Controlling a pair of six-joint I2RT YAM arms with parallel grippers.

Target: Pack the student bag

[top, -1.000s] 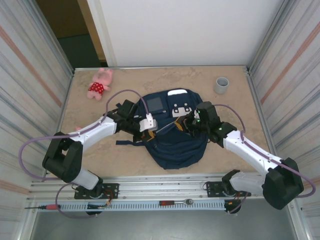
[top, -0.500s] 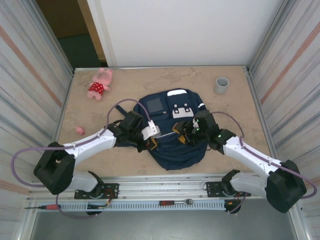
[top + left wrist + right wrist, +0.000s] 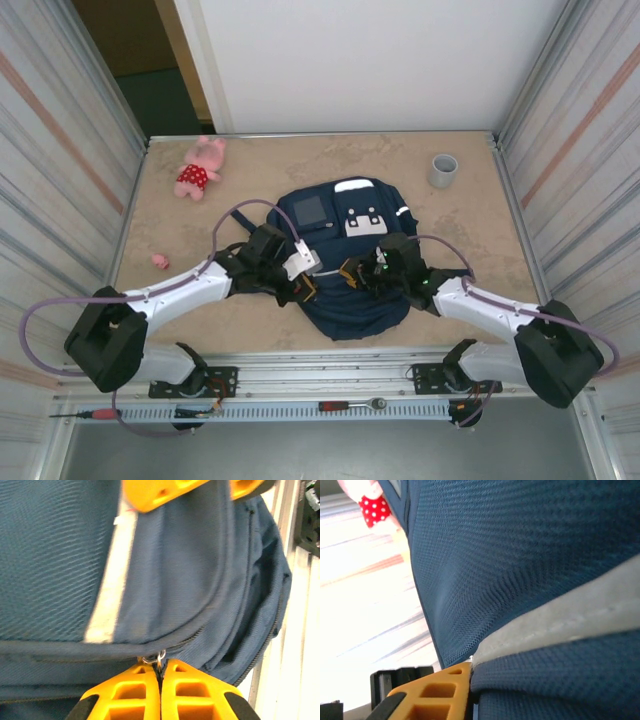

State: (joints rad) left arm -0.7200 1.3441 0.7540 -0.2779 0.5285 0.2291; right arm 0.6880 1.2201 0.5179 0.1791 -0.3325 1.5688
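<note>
Two tools at the student bag [image 3: 352,305].
Left tool [image 3: 160,669] is clenched on the zipper pull [image 3: 160,656]; right tool [image 3: 352,272] is clenched on the bag's blue fabric.

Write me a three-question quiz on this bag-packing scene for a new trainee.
1. True or false: the pink plush toy is already inside the student bag.
2. The left gripper is shut on: A a shoulder strap; B the zipper pull; C the plush toy.
3. What stands near the far right corner of the table?

Key
1. False: it lies on the table, far left.
2. B.
3. The grey cup.
</note>
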